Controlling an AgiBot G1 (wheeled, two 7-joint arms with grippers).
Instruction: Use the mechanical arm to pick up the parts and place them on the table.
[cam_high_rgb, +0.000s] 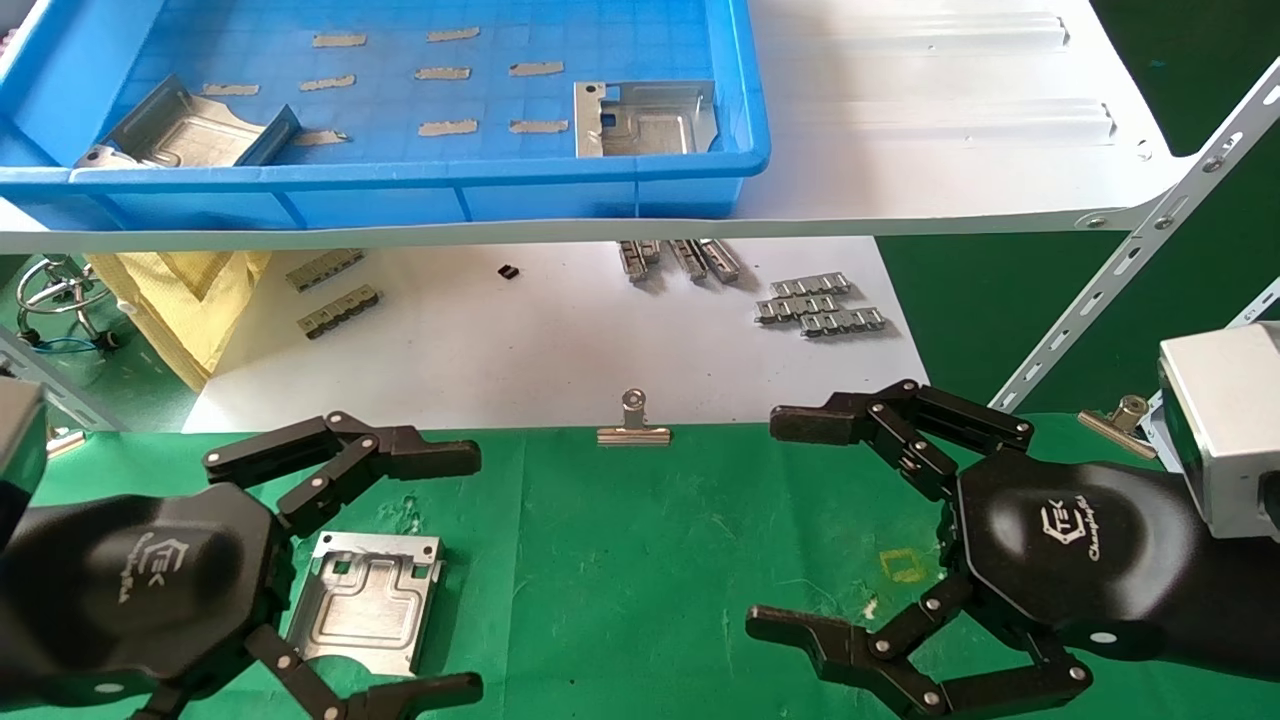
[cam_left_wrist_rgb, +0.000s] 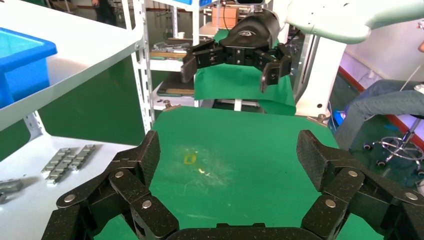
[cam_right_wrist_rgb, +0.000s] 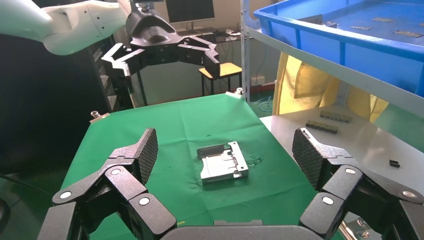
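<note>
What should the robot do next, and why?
Probably lift the right tool toward the blue bin on the shelf. One silver plate already lies flat on the green table beside the open, empty left tool, while two more plates wait in the bin. The right tool is open and empty, and the nearer plate sits on its side.

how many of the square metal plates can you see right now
3: one plate lies on the green table under the left gripper, and two sit in the blue bin, one leaning far left, one right.

One part (cam_high_rgb: 366, 600) lies flat on the green table (cam_high_rgb: 650, 560).
</note>
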